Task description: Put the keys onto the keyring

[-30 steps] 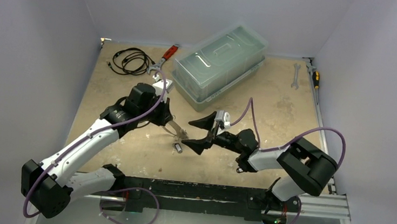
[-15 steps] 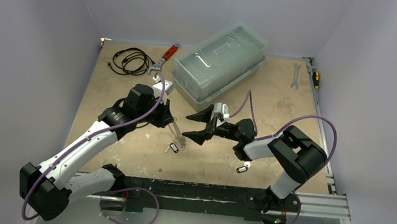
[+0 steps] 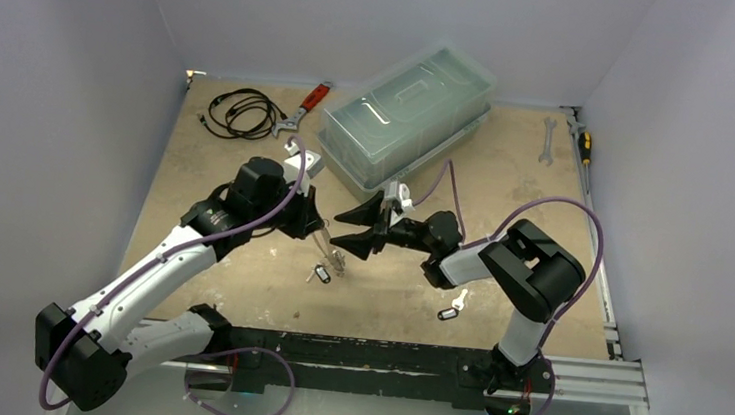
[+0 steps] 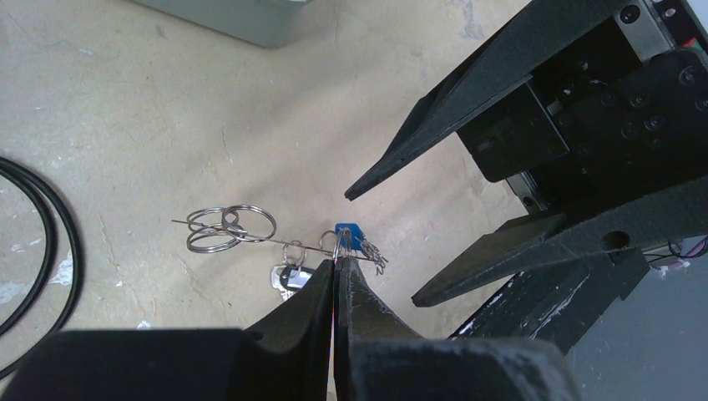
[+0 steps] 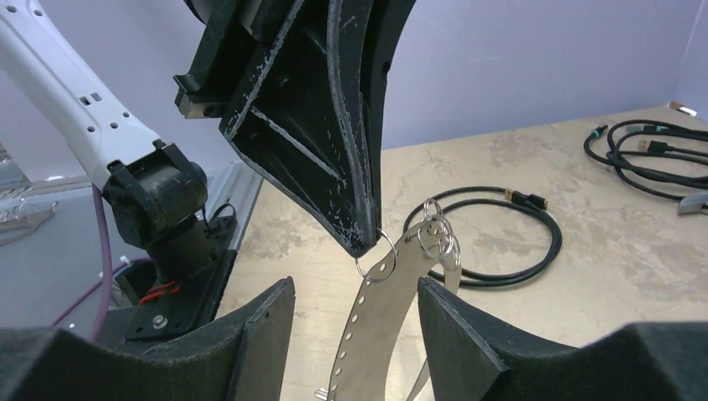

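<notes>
We are finding the left gripper [image 4: 336,266] clenched, its fingertips pinching a small silver wire keyring [image 5: 376,255]. The keyring is sitting at the edge of a flat perforated silver metal strip [image 5: 367,334], which is hanging above the beige table [image 3: 385,304]. A small blue plastic tag [image 4: 346,235] is showing right at that pinch. The right gripper [image 4: 382,249] is standing released and grasping nothing, with its jaws flanking the strip.

One silver key with a black oblong tag [image 3: 451,308] is lying on the table near the right arm, well apart from the keyring. A second silver key [image 4: 290,276] is showing just under the strip; we cannot tell whether it is hanging or lying.

Risks, in our judgement:
- The pinch is bearing on thin wire only, so a sideways tug from the right jaws could be twisting the keyring free.
- The two sets of fingertips are working very near each other, which is inviting a clash.
- The right arm, in moving, could be sweeping the loose key away.
</notes>
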You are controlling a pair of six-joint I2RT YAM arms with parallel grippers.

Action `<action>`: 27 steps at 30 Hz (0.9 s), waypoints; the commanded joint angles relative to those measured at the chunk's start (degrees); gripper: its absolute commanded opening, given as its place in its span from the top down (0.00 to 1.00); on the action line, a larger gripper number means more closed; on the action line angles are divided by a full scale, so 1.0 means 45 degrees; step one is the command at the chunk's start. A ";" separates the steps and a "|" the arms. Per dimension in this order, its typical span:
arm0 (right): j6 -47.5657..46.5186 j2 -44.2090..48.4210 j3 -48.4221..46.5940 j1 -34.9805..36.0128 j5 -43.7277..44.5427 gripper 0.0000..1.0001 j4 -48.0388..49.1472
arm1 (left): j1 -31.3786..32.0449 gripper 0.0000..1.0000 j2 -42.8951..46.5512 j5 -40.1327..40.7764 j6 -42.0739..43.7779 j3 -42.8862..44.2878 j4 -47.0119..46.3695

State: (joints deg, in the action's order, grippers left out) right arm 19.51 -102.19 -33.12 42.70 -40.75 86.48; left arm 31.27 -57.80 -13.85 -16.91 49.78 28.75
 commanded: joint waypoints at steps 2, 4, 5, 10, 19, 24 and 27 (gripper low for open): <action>-0.0084 0.0042 -0.0690 0.0004 -0.0566 0.42 0.2428 | 0.0045 1.00 0.0267 -0.0518 0.0221 -0.0024 -0.0740; -0.0006 -0.0031 -0.0833 0.0004 -0.0742 0.43 0.2431 | 0.0041 1.00 0.0284 -0.0662 0.0239 -0.0027 -0.0765; 0.0000 -0.0058 -0.0868 0.0004 -0.0792 0.44 0.2415 | 0.0061 1.00 0.0319 -0.0723 0.0258 -0.0044 -0.0791; 0.0021 -0.0178 -0.1118 -0.0102 -0.1100 0.49 0.2248 | 0.0053 1.00 0.0468 -0.0929 0.0285 -0.0100 -0.0877; -0.0005 -0.0106 -0.1214 -0.0484 -0.1546 0.53 0.1807 | 0.0061 1.00 0.0712 -0.1333 0.0289 -0.0166 -0.1034; 0.0323 -0.0238 -0.1427 -0.0602 -0.2096 0.56 0.1629 | 0.0062 1.00 0.0793 -0.1542 0.0309 -0.0190 -0.1095; 0.0632 -0.0423 -0.1545 -0.0602 -0.2450 0.58 0.1825 | 0.0054 1.00 0.0832 -0.1581 0.0319 -0.0210 -0.1135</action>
State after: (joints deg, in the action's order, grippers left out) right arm 20.53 -102.87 -37.71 40.05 -48.18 86.61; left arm 31.27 -55.51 -18.98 -16.67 48.84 27.31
